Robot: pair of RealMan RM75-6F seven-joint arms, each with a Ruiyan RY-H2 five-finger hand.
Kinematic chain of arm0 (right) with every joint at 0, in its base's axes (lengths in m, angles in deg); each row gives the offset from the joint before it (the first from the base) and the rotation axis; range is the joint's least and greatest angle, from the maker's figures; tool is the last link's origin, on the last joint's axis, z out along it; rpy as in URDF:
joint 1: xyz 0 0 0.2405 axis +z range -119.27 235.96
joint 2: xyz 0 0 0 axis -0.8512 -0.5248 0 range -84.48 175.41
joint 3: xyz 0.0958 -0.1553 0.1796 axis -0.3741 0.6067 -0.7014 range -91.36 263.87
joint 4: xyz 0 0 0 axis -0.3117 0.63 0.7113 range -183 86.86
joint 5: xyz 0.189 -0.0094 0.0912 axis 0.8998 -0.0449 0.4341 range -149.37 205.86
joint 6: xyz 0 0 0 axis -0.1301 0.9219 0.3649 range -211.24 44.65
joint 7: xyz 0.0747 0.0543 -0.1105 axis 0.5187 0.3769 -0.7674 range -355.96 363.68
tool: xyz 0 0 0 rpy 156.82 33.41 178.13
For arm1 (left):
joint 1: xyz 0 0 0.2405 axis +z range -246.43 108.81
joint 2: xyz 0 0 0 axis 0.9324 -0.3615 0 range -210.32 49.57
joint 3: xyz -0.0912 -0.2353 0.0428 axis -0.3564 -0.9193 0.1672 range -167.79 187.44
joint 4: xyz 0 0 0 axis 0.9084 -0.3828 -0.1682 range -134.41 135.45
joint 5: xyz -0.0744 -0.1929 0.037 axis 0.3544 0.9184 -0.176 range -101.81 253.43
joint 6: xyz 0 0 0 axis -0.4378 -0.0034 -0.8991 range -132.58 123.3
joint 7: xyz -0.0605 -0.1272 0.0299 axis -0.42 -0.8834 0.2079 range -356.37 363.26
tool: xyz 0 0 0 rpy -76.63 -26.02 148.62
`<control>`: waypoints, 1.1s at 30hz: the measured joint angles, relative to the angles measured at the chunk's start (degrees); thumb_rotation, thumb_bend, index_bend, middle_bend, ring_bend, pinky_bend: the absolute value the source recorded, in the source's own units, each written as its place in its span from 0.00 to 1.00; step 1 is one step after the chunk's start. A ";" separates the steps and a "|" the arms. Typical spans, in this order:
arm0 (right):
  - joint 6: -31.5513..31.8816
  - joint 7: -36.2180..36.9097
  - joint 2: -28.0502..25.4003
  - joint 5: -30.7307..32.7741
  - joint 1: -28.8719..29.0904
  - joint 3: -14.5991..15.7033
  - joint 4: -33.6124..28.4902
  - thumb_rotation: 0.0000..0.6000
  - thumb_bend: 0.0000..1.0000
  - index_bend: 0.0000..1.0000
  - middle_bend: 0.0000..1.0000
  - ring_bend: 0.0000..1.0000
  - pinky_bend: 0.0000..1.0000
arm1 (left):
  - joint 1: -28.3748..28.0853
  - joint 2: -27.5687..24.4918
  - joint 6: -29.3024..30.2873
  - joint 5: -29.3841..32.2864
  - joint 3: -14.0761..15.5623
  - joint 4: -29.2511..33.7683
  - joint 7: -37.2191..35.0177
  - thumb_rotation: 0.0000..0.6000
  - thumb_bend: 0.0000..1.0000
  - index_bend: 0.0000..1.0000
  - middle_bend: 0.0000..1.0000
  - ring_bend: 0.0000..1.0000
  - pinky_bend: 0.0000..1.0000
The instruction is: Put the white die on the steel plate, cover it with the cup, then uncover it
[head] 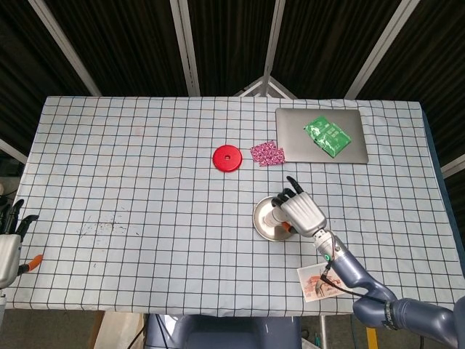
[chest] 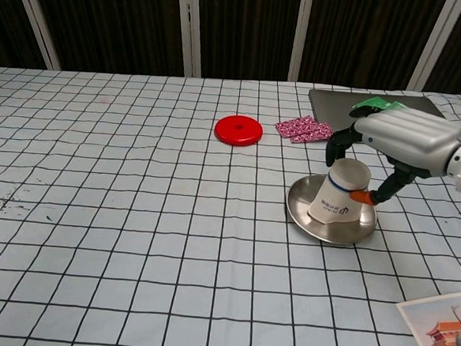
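Overhead, dark slatted wall; below, checked tablecloth, perhaps smudged.

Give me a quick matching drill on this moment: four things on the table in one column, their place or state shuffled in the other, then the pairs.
Things:
1. paper cup
2. green packet
3. red disc
4. right hand

Places or states:
A. lies on the grey laptop
B. grips the cup from above
C. upside down, tilted on the steel plate
D. flat on the cloth, left of the pink patterned packet

Pairs: 1-C, 2-A, 3-D, 4-B
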 measured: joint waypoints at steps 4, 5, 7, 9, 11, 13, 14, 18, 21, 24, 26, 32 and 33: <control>0.35 -0.02 -0.88 -1.14 -0.31 0.66 -2.80 1.00 0.36 0.50 0.47 0.28 0.02 | 0.03 -0.07 0.02 -0.16 0.08 0.06 -0.12 1.00 0.23 0.23 0.00 0.00 0.13; 0.37 -0.03 -0.96 -1.32 -0.32 0.73 -3.39 1.00 0.36 0.50 0.47 0.28 0.02 | 0.04 -0.10 0.04 -0.23 0.11 0.06 -0.18 1.00 0.23 0.23 0.00 0.00 0.13; 0.19 -0.06 -0.95 -1.57 -0.20 0.76 -4.60 1.00 0.36 0.50 0.47 0.28 0.02 | 0.08 -0.15 0.10 -0.30 0.14 0.07 -0.29 1.00 0.23 0.23 0.00 0.00 0.13; -0.15 0.00 -0.68 -1.60 0.04 0.59 -5.17 1.00 0.36 0.50 0.47 0.28 0.02 | 0.12 -0.20 0.17 -0.23 0.10 0.06 -0.38 1.00 0.23 0.23 0.00 0.00 0.13; -0.33 0.43 -0.21 -1.58 0.25 0.35 -5.42 1.00 0.36 0.50 0.47 0.28 0.02 | 0.13 -0.23 0.19 -0.21 0.07 0.06 -0.43 1.00 0.23 0.23 0.00 0.00 0.13; -0.68 0.99 0.54 -1.50 0.58 0.02 -5.48 1.00 0.36 0.50 0.47 0.28 0.02 | 0.12 -0.25 0.18 -0.20 0.05 -0.01 -0.51 1.00 0.23 0.23 0.00 0.00 0.13; -0.81 1.09 0.87 -1.47 0.75 -0.14 -5.36 1.00 0.36 0.50 0.47 0.28 0.02 | 0.11 -0.25 0.17 -0.18 0.03 -0.04 -0.52 1.00 0.23 0.23 0.00 0.00 0.13; -1.51 1.59 2.78 -0.91 1.51 -1.02 -3.51 1.00 0.36 0.50 0.47 0.28 0.02 | 0.09 -0.28 0.07 0.06 -0.05 -0.13 -0.56 1.00 0.23 0.23 0.00 0.00 0.13; -1.98 2.08 3.92 -0.54 1.92 -1.41 -1.73 1.00 0.36 0.50 0.47 0.28 0.02 | 0.12 -0.27 0.19 0.10 -0.12 -0.15 -0.56 1.00 0.23 0.23 0.00 0.00 0.13; -2.02 2.83 5.03 -0.49 2.18 -1.71 0.29 1.00 0.36 0.50 0.47 0.28 0.02 | 0.11 -0.20 0.15 0.22 -0.14 -0.19 -0.41 1.00 0.23 0.23 0.00 0.00 0.13; -1.81 3.70 5.67 -0.52 2.25 -1.96 1.34 1.00 0.36 0.50 0.47 0.28 0.02 | 0.06 -0.12 0.05 0.29 -0.14 -0.20 -0.18 1.00 0.23 0.23 0.00 0.00 0.13; -0.67 4.11 6.95 -1.62 2.54 -2.24 4.52 1.00 0.36 0.51 0.47 0.28 0.02 | -0.06 0.21 -0.09 0.29 -0.04 -0.14 0.62 1.00 0.23 0.23 0.00 0.00 0.13; -0.46 3.71 7.01 -1.80 2.56 -2.22 5.29 1.00 0.36 0.51 0.47 0.28 0.02 | -0.04 0.24 -0.04 0.36 -0.06 -0.13 0.70 1.00 0.23 0.23 0.00 0.00 0.13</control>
